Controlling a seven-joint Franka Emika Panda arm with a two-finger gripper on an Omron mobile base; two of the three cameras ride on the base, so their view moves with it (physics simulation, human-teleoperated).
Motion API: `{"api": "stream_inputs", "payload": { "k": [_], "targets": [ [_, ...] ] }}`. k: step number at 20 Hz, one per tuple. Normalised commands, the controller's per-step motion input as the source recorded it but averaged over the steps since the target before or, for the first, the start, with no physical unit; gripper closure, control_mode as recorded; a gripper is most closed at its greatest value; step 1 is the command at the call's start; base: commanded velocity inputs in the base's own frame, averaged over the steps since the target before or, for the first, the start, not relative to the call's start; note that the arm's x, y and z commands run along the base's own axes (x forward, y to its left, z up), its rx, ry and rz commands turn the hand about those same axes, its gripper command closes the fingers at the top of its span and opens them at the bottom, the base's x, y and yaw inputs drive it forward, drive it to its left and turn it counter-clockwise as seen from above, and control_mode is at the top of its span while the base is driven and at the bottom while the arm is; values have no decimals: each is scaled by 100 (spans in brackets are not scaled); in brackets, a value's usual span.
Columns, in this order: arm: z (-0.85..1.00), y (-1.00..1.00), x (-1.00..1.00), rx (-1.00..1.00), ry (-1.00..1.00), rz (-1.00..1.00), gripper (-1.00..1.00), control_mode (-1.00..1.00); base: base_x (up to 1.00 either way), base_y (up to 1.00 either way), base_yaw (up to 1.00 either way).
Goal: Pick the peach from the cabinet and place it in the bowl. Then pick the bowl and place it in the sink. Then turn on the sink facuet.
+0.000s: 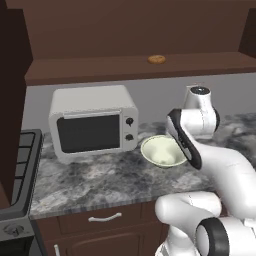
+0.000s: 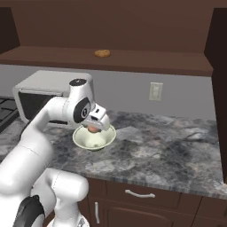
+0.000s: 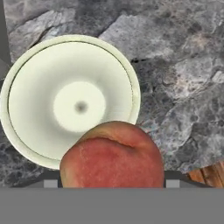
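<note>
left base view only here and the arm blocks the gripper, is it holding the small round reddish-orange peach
Observer: Yes. In the right base view the gripper is closed on the small round reddish-orange peach, just above the wide pale cream-green bowl.
Operator: anything in the bowl already
Observer: No. The hand view shows its inside bare where the peach doesn't hide it.
Operator: is the peach centred over it
Observer: Not quite. In the hand view the peach overlaps one edge of the bowl's rim, off its centre.
</note>
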Motion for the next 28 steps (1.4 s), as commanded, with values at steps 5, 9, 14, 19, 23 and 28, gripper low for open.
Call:
{"api": "stream_inputs", "payload": {
  "k": [5,9,14,19,23,28],
  "targets": [
    [-69,23,63,0,11,5,100,-100,0,0,0],
    [-60,16,67,0,4,7,100,-100,0,0,0],
    [-60,1,48,0,6,8,100,-100,0,0,0],
    [-49,0,36,2,2,8,100,-100,0,0,0],
    [-23,0,18,0,0,6,-100,-100,0,0,0],
    [-7,0,9,0,0,4,-100,-100,0,0,0]
  ]
}}
